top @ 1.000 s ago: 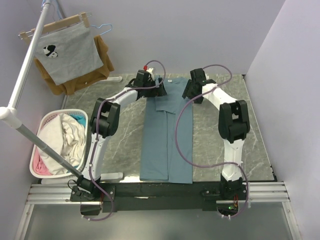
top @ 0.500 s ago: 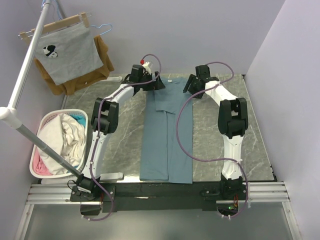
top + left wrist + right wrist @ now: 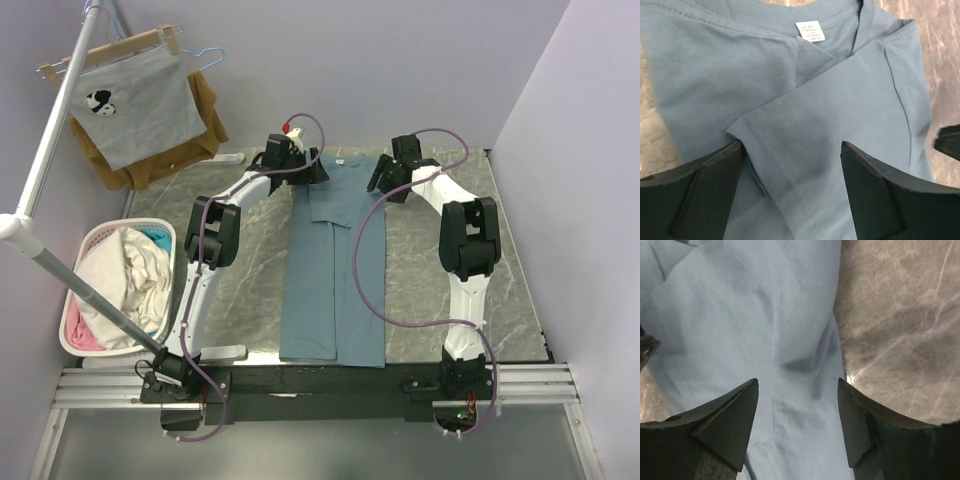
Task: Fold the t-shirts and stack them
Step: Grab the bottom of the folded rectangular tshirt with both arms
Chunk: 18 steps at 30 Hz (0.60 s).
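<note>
one soft teal-blue t-shirt [image 3: 335,290] lies as a long narrow strip down the frame's centre on the veined grey marble table [image 3: 440,250], sleeves folded inward, white label [image 3: 810,31] at top. left gripper [image 3: 791,150] and right gripper [image 3: 797,385] flank its collar end, jaws spread, grasping nothing.

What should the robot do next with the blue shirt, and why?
Probably lower both arms and pinch the collar end. The t-shirt already lies folded into a long strip, and the left end effector and right end effector hang open over its shoulders, gripping nothing.
</note>
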Each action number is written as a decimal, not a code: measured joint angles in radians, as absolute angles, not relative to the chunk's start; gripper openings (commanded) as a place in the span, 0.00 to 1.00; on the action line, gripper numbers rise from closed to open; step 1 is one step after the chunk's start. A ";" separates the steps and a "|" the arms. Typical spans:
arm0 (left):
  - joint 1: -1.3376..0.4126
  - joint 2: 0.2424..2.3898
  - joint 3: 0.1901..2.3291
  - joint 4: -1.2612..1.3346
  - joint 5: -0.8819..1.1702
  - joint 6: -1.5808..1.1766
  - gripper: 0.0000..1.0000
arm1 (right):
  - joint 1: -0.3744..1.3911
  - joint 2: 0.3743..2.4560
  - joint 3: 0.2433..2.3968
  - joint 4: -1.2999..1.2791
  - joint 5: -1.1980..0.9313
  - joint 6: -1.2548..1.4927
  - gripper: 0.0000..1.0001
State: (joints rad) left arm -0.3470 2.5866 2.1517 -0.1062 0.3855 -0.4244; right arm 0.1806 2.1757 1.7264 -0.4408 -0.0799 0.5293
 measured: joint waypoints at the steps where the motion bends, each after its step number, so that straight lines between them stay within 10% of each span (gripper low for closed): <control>1: -0.348 2.584 2.145 -0.099 0.377 -0.422 0.75 | 0.181 2.172 1.726 -0.441 -0.080 0.529 0.71; 9: -0.353 2.582 2.131 -0.106 0.307 -0.406 0.03 | 0.181 2.152 1.708 -0.431 -0.078 0.529 0.71; 18: -0.350 2.543 2.028 -0.026 0.266 -0.421 0.01 | 0.175 2.097 1.605 -0.430 -0.034 0.524 0.71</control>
State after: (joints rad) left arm -0.3504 2.5431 2.0285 -0.0261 0.2661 -0.4206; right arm 0.1753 2.0972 1.6047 -0.4305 -0.0338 0.5240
